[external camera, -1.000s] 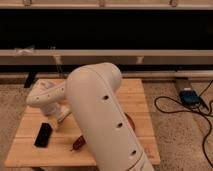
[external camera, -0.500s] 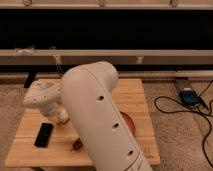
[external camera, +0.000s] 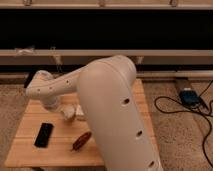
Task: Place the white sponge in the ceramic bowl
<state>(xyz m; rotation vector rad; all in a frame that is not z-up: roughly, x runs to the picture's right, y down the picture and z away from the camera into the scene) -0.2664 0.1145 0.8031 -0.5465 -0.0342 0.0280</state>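
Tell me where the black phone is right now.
In the camera view, the black phone lies on the left of the wooden table, left of a reddish-brown object and below-left of the gripper, which is low over the table's middle.

the small off-white rectangular sponge block (external camera: 80, 112) sits plain and unmarked on the light wooden table (external camera: 55, 150), toward the table's middle and close against the front of the big pale arm. it looks to lie flat. the gripper (external camera: 68, 113) is down at its left side with fingers closed, touching or just beside it; whether the block is actually pinched cannot be told. the round orange-red glossy ceramic bowl (external camera: 82, 141) is hidden behind the arm. bowl and sponge lie apart.
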